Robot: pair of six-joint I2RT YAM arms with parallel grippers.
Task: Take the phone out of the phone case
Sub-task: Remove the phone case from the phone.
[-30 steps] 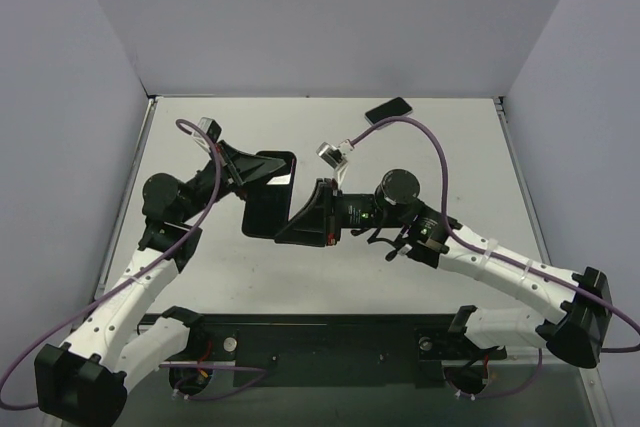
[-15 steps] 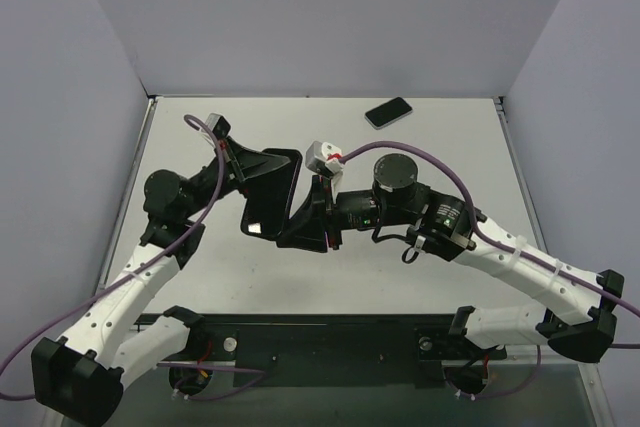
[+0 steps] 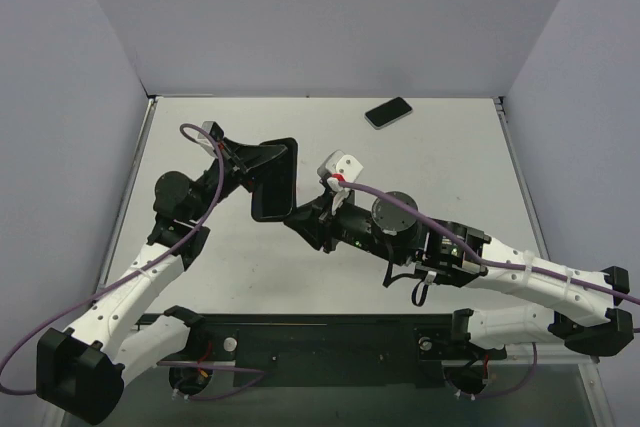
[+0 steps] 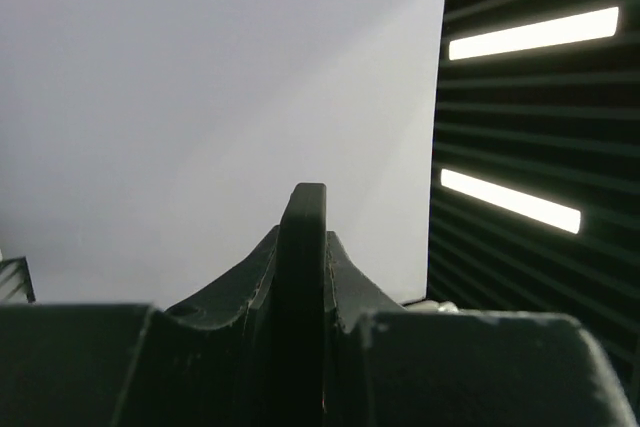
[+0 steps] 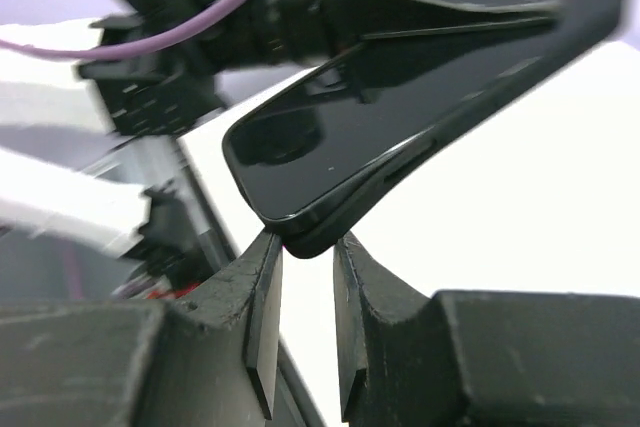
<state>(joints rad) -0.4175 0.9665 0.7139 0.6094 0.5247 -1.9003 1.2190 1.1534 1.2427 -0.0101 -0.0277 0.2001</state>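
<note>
A black phone in its black case (image 3: 277,182) is held up off the white table, tilted on edge. My left gripper (image 3: 258,164) is shut on its far upper end; in the left wrist view the case shows edge-on (image 4: 304,217), clamped in that gripper (image 4: 303,292). My right gripper (image 3: 301,215) is at its near lower corner. In the right wrist view the glossy screen (image 5: 400,97) faces up, and the rounded corner sits pinched between the tips of the narrowly parted gripper (image 5: 305,247). I cannot tell whether the case has come away from the phone.
A second dark phone (image 3: 388,112) lies flat at the back of the table, right of centre. Grey walls close off the left, back and right sides. A black rail (image 3: 320,342) with both arm bases runs along the near edge.
The left gripper kept the phone at about the same height and turned it slightly. The right arm turned, its fingers sliding from the phone's long edge to its near corner.
</note>
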